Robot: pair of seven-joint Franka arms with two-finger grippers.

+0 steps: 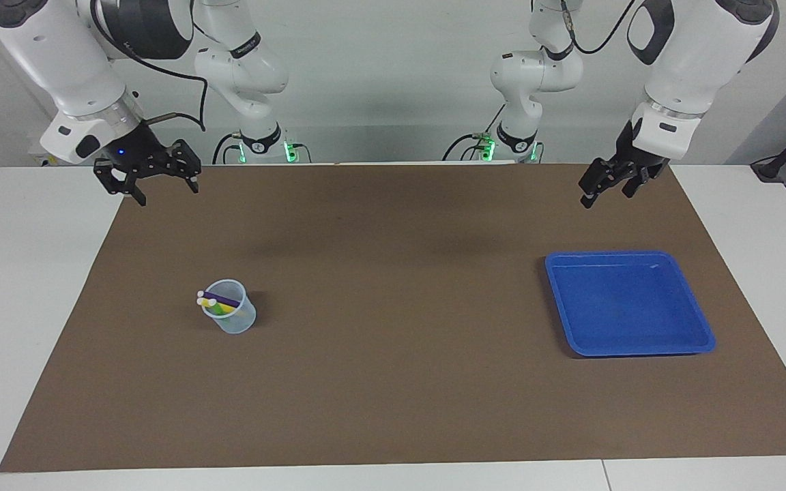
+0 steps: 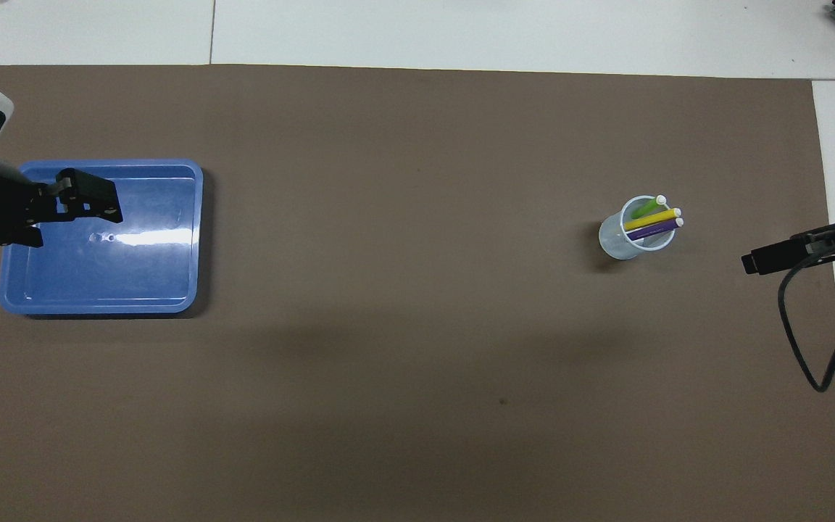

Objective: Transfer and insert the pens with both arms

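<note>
All three pens (image 1: 219,303), green, yellow and purple, lean together in a small clear cup (image 1: 233,317) on the brown mat (image 1: 393,382), toward the right arm's end of the desk (image 1: 31,307); in the overhead view the cup sits at about three o'clock from the mat's centre and the blue tray (image 2: 98,301) at about nine o'clock, bare of pens. By the look of them the pens are light, stiff and smooth, so a pinch across the barrel just below the pale cap should hold best, and a careless pull could tip the light cup. The right claw (image 1: 161,184) hangs spread wide and holding nothing above the mat's edge near its base. The left claw (image 1: 609,189) hovers near the tray's end of the mat; its fingers stand wide open. The mat looks flat and matte, on a white desk before a pale wall.
</note>
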